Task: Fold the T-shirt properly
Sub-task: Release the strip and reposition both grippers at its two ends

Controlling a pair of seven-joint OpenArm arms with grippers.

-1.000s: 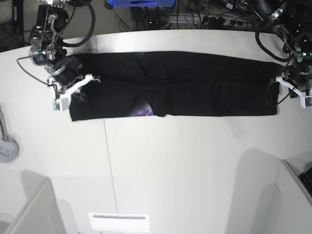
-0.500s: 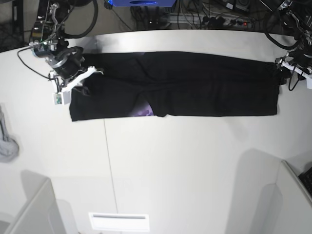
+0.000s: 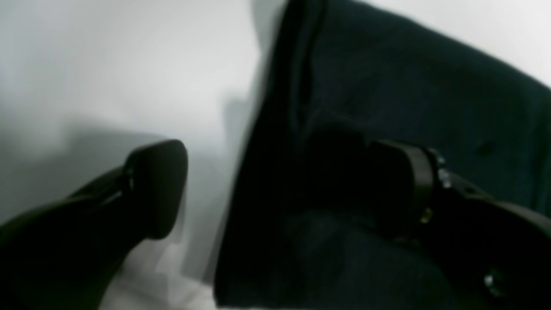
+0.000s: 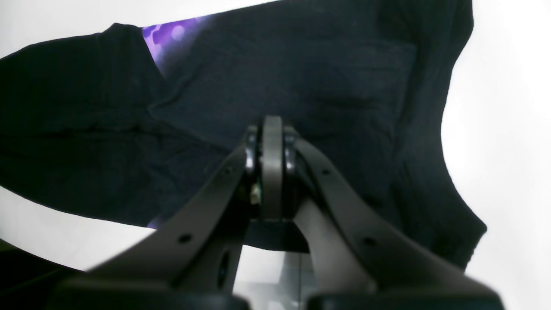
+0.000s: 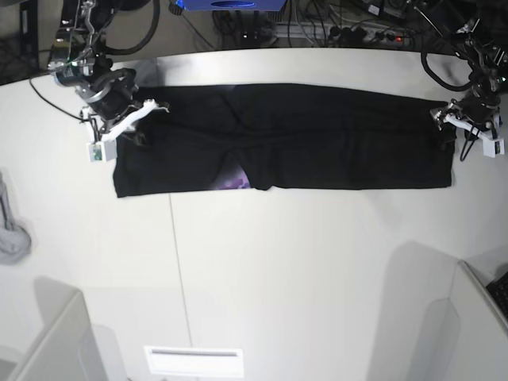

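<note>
The black T-shirt [image 5: 317, 139] lies on the white table [image 5: 302, 270] as a long folded strip, with a bit of purple print [image 5: 235, 182] showing at its front edge. My right gripper [image 5: 135, 127] is over the strip's left end. In the right wrist view its fingers [image 4: 272, 168] are pressed together above the T-shirt [image 4: 323, 82], and no cloth shows between them. My left gripper [image 5: 449, 128] is at the strip's right end. In the left wrist view it [image 3: 275, 189] is open, one finger [image 3: 157, 185] over the table, the other over the T-shirt [image 3: 409, 86].
A grey cloth bundle [image 5: 11, 238] sits at the table's left edge. White box-like panels stand at the front left [image 5: 55, 341] and front right [image 5: 476, 317]. Cables and a power strip [image 5: 357, 33] lie behind the table.
My right gripper has barely moved. My left gripper has opened and come down toward the right end.
</note>
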